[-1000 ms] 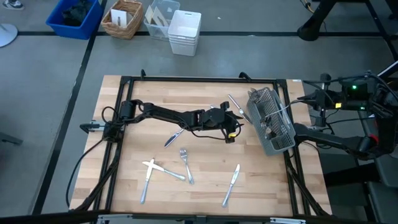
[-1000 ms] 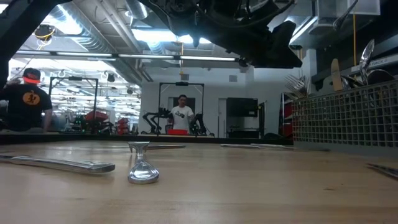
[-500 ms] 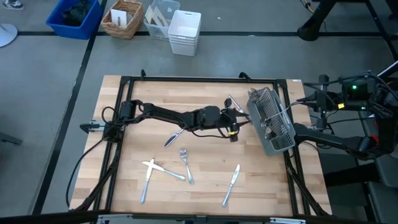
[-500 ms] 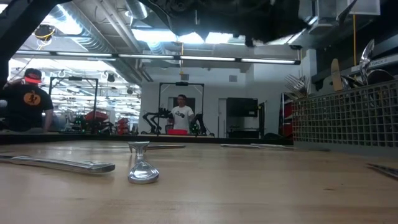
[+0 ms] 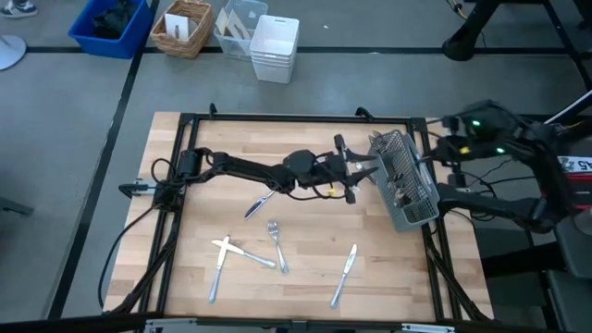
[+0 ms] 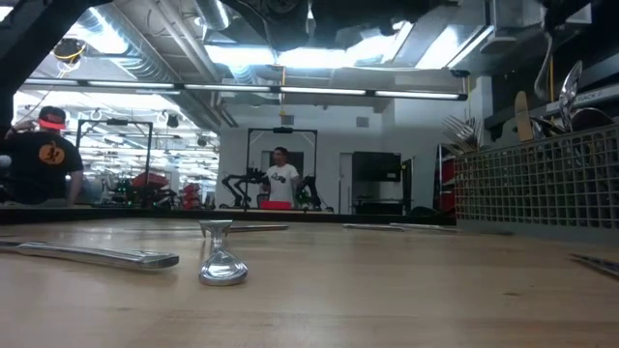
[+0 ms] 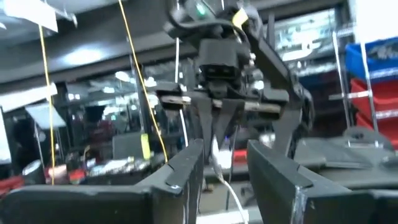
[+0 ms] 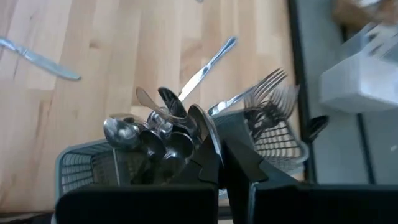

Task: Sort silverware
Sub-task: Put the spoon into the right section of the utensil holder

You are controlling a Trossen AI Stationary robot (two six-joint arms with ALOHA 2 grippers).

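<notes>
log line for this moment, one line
left gripper: part open, empty, beside caddy | right gripper: shut, above caddy | table: six pieces loose

Two black jointed robot arms with black cables; a green light glows on the right arm (image 5: pixel 474 123).

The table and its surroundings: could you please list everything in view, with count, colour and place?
table: one, light wood, dark frame.
loose silverware: six pieces visible, silver, on the table's near half and middle.
caddy: one, light grey mesh, at the table's right edge.
silverware in the caddy: several spoons and forks, silver, standing upright.
bins: four, blue, wicker, clear and white, on the floor beyond the table.
people: two, far back in the room.
left gripper: one, dark, just beside the caddy.
right gripper: one, dark, shut, above the caddy.
</notes>
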